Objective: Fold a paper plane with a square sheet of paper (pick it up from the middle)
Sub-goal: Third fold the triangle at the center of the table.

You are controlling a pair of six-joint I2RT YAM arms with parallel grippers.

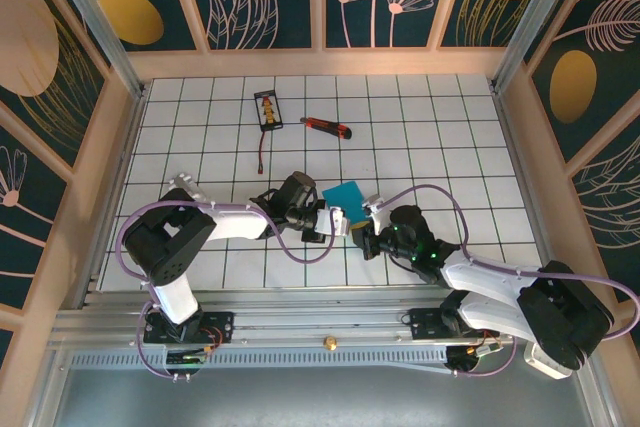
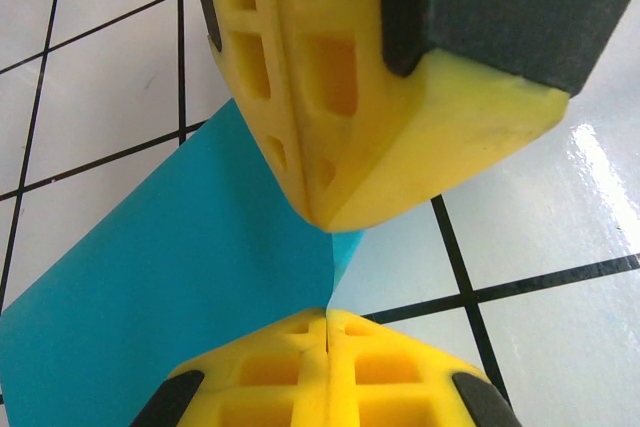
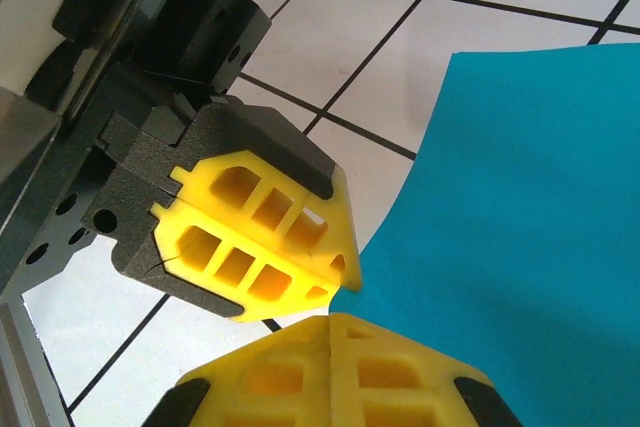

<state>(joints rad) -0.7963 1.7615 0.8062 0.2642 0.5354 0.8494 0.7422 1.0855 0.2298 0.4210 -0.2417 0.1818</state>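
White gridded desk (image 1: 420,127) inside floral-panelled walls. A thin cyan-blue square sheet of paper (image 1: 347,193) is held up mid-desk, its near edge curving upward. The left gripper (image 1: 335,215) jaws are pinching that edge. The right gripper (image 1: 360,224) jaws are pressing together alongside. The sheet is looking light, floppy and easily crumpled, so an edge pinch suits it.

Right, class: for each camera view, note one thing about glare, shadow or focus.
Left wrist: bright glare on the glossy table at right. Right wrist: a soft shadow lies low on the paper. Top external: evenly lit and sharp throughout.
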